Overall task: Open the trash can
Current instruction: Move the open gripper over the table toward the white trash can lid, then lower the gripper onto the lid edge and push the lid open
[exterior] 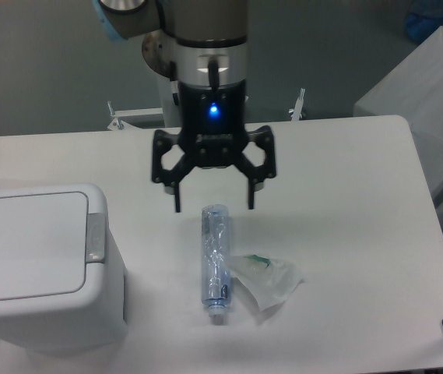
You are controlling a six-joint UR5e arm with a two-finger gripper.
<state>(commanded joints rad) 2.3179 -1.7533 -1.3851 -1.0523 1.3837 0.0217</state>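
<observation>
At your far left you have the large boxy white plastic trash can (46,269) with rounded corners, sitting at the near-left corner of the white table (346,179); its flat white lid (26,245) lies down flat, and the small grey push-button strip (96,236) sits on the rim along the lid's right edge. To the right of the bin, well apart from it, a clear crushed plastic bottle (215,261) lies on its side, cap end toward the near edge. Above the bottle's far end hangs the black two-finger gripper (214,201) with a blue light on its body — its fingers are spread wide and hold nothing. Just right of the bottle, touching it, lies a crumpled clear plastic wrapper (268,279) with a bit of green inside.
</observation>
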